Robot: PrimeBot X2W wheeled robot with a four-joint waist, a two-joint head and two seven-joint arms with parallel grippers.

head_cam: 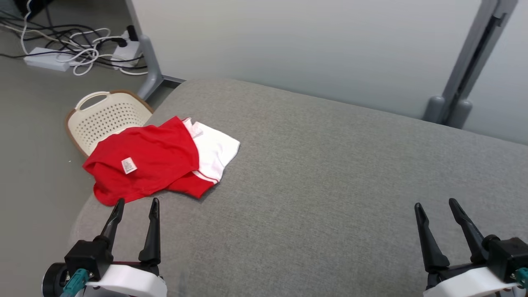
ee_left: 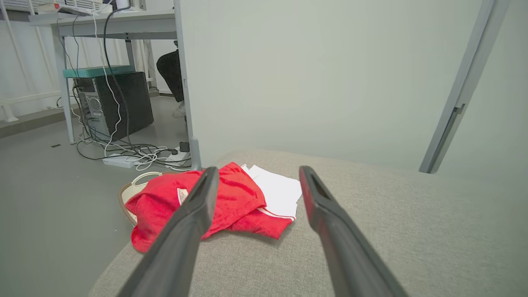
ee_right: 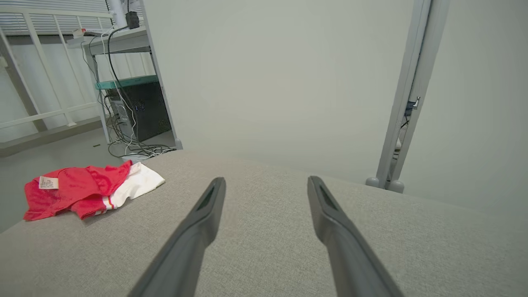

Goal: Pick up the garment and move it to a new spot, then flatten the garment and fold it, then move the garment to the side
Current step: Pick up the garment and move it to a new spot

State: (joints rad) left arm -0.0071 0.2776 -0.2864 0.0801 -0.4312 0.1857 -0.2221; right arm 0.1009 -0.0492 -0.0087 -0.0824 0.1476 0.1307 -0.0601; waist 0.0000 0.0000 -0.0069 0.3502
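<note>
**No step done yet: garment waiting at the corner**

Over the grey cushion point(head_cam: 330, 173), one item only, at the far left corner: the garment point(head_cam: 152, 161), red with a white part. Crumpled in a heap, white label point(head_cam: 129, 165) showing, one red edge draped slightly past the cushion's side.

Judged as the very start of the task. Not lifted, not moved to a new spot, not flattened, not folded, not set aside. Every step left to do.

On the floor just beside that corner, a cream perforated basket point(head_cam: 107, 117) with a brown rim. Nothing seen in the part that shows; near side hidden behind the red cloth.

At the near left, the left gripper point(head_cam: 137, 201): jaws wide apart, holding nothing, tips near the garment's hem but apart from it. Well off to the right, the right gripper point(head_cam: 435, 202): jaws likewise spread, gripping nothing, over bare cushion.
</note>
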